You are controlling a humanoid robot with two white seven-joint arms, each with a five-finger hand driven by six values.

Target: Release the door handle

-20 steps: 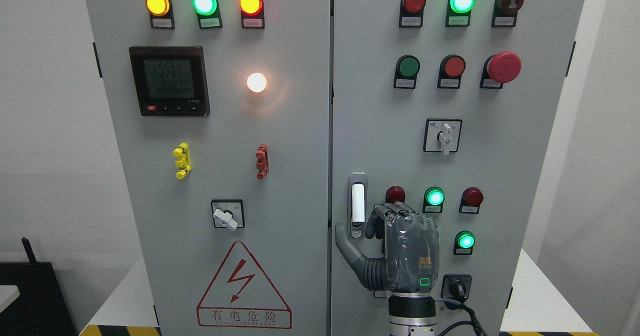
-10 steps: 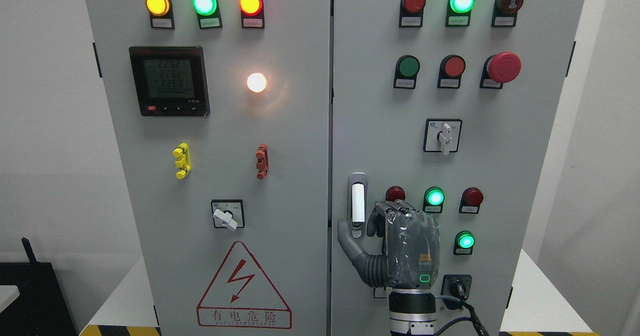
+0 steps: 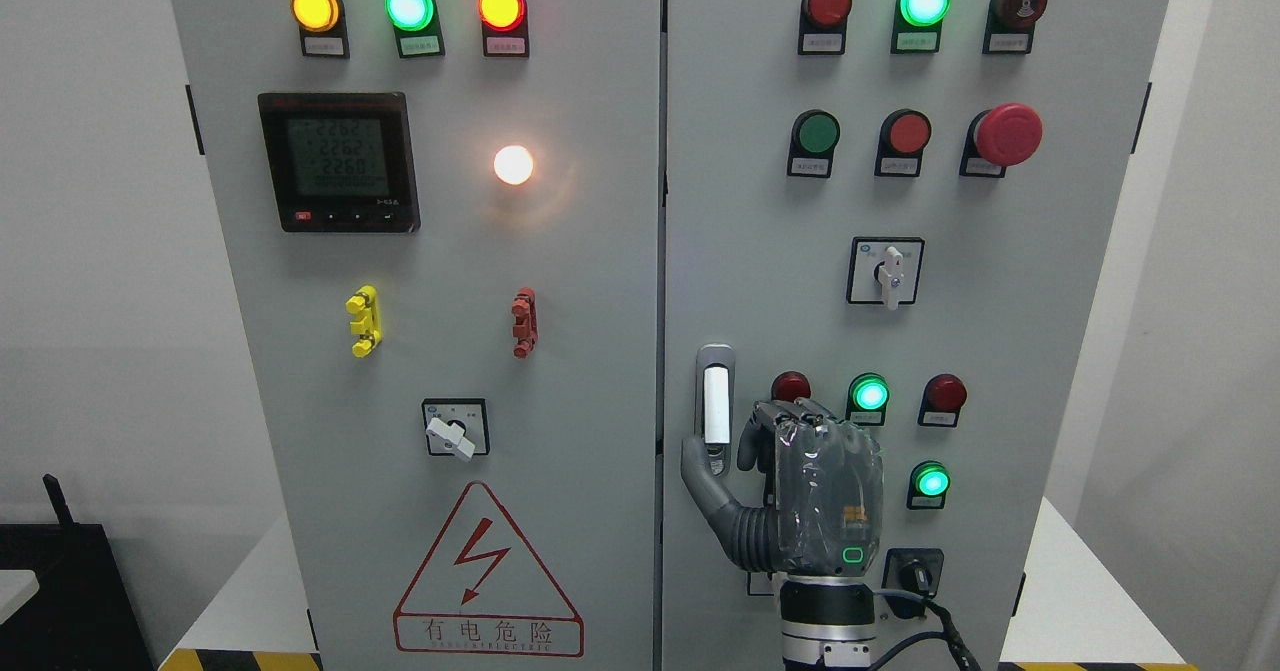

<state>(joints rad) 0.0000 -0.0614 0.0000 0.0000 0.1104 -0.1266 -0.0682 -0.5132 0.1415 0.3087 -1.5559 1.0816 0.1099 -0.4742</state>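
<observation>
**Desk:** What runs along the left edge?

**Photographer:** Bare white wall, then the grey metal cabinet's left door (image 3: pixel 440 351): a black digital meter (image 3: pixel 338 161), a glowing round lamp (image 3: pixel 513 164), a red-bordered warning triangle (image 3: pixel 487 571). A narrow vertical seam (image 3: pixel 662 251) splits the two flat doors.

**Desk:** And the handle?

**Photographer:** The door handle (image 3: pixel 715 401), a slim white bar in an oval chrome recess, sits just right of that seam. The right hand (image 3: pixel 790 491), dark and glossy, rises from the bottom edge, its thumb (image 3: pixel 700 466) touching the recess's lower end, its fingers (image 3: pixel 775 426) curled just beside the bar, gripping nothing. Right of it, green and red round pilot lights; open wall beyond.
</observation>
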